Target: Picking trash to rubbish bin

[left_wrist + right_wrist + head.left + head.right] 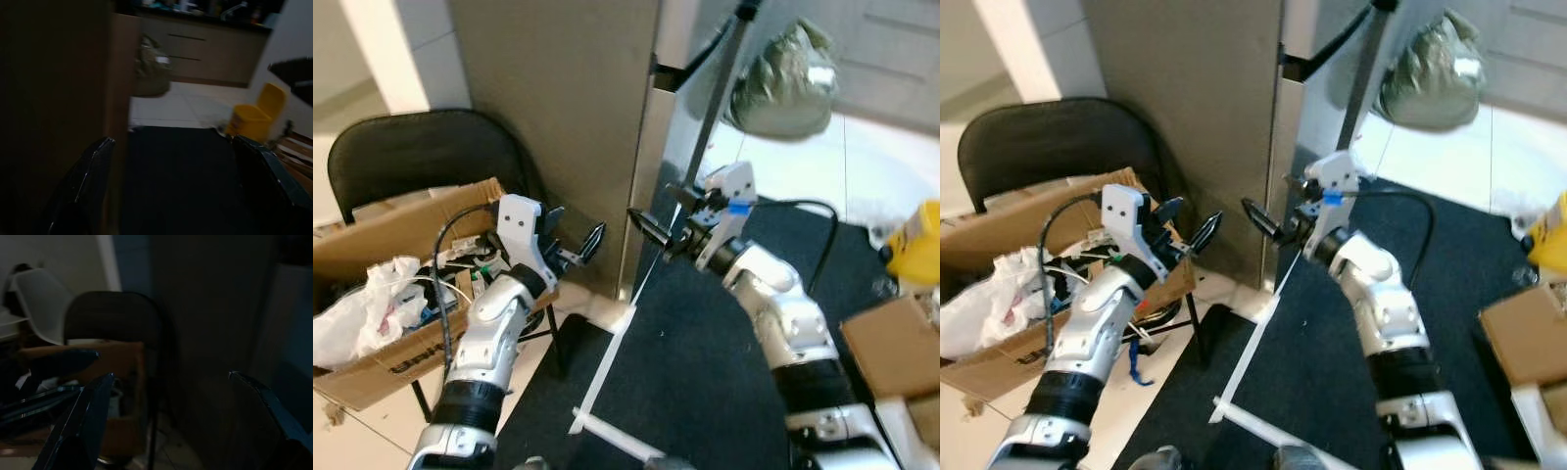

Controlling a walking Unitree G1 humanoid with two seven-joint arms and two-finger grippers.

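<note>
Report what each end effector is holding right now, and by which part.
Nothing is held. The left end effector and the right end effector are both open and empty, raised in front of the grey panel.

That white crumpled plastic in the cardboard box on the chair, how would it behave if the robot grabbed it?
The white plastic looks thin and crinkled, so probably floppy and light. It would likely sag and stretch rather than lift whole. It lies among cables in the cardboard box, so it may snag.

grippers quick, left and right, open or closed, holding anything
Left tool: open, holding nothing, raised beside the cardboard box on the chair.
Right tool: open, holding nothing, raised in front of the grey pillar.
</note>
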